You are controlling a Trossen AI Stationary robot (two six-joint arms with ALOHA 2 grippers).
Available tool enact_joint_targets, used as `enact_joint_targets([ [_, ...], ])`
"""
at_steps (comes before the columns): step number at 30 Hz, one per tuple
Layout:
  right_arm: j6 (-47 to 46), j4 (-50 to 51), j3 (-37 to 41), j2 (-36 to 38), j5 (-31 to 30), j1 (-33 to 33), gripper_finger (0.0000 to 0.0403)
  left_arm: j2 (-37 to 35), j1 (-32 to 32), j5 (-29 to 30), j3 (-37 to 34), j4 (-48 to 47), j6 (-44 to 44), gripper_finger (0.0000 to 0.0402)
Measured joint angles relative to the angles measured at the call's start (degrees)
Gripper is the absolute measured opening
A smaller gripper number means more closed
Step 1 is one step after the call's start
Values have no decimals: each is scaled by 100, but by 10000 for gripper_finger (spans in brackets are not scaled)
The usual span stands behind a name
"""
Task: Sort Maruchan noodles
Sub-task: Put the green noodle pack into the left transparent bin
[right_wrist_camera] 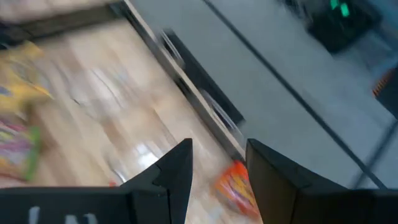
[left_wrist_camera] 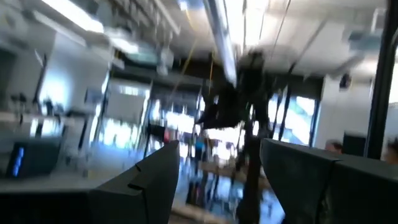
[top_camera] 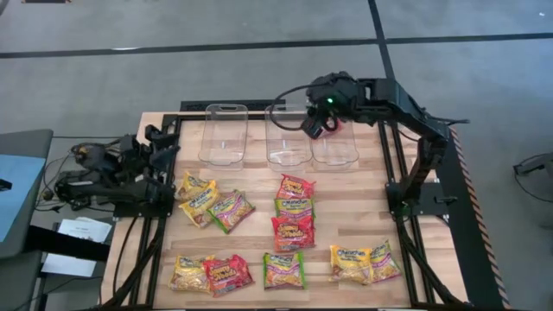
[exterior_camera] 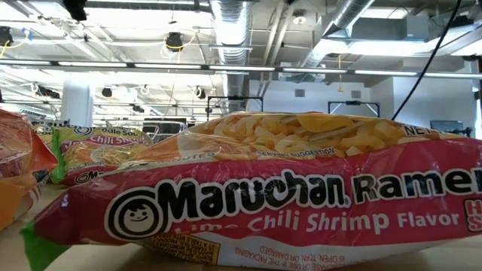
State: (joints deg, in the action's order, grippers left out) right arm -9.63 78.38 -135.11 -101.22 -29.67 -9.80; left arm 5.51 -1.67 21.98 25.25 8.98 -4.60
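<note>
- My right gripper (top_camera: 318,128) hangs over the clear bins (top_camera: 276,136) at the table's far edge, between the middle and right bin. In its wrist view the two dark fingers (right_wrist_camera: 177,171) stand apart with nothing between them, and an orange packet (right_wrist_camera: 236,186) shows beyond them.
- My left gripper (top_camera: 160,142) sits at the table's left edge, pointed level into the room; its fingers (left_wrist_camera: 155,180) are spread and empty.
- The Maruchan noodles (top_camera: 294,212) lie flat on the wood: a stack of three mid-table, a cluster at its 9 o'clock, two pairs and a single packet along the near edge.
- From the right gripper the stack lies at 6 o'clock, well apart; its packets run long axis left to right.
- The yellow and green cluster (top_camera: 212,206) is just beside the left gripper, at its 5 o'clock, so I judge the left arm nearer for those and the right for the stack.
</note>
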Motion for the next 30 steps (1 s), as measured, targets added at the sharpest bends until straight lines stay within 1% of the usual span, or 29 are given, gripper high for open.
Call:
enact_joint_targets([
  [3,358,-566,31,52,13,202,174,493,0,91,560,-931,-333,213],
  [8,712,-1430,26,71,7,550,174,1353,-1,149,1434,-2834,-933,213],
  [11,732,-1725,28,67,13,712,174,1850,-2,2,1758,-3505,-1290,213],
  [17,730,-1726,28,67,11,848,174,2589,-2,-375,1817,-3660,-1577,213],
  [24,727,-1706,28,67,11,981,174,3118,-2,-641,1817,-3693,-2179,213],
  [28,722,-1702,28,67,26,1029,174,3401,-2,-986,1822,-4027,-2658,213],
  [30,706,-1682,28,67,90,1044,174,3546,-2,-1037,1820,-4277,-2837,213],
])
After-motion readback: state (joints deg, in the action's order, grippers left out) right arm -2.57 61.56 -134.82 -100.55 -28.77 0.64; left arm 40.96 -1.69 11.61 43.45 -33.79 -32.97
